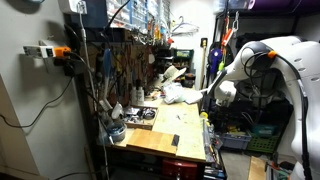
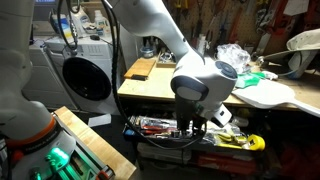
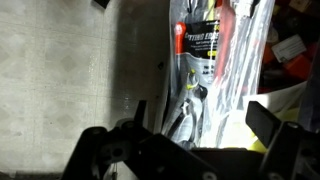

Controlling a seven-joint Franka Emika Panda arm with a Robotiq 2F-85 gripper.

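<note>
My gripper [image 3: 200, 112] is open, its two dark fingers set wide apart. It hangs just above a clear plastic pack of pliers with a black label [image 3: 205, 50], which lies among other packaged tools. Nothing is between the fingers. In an exterior view the gripper [image 2: 190, 126] reaches down below the edge of the wooden workbench [image 2: 150, 85], over a low shelf of red and yellow tools [image 2: 165, 128]. In an exterior view the gripper [image 1: 211, 102] is beside the workbench's edge [image 1: 165, 135]. The fingertips are partly hidden in shadow.
A washing machine [image 2: 85, 70] stands beside the bench. A wooden plank [image 2: 90, 145] leans low in front. Crumpled white plastic bags [image 2: 235, 55] lie on the bench. A pegboard of hand tools [image 1: 130, 50] and a black tray [image 1: 140, 115] line the bench's far side.
</note>
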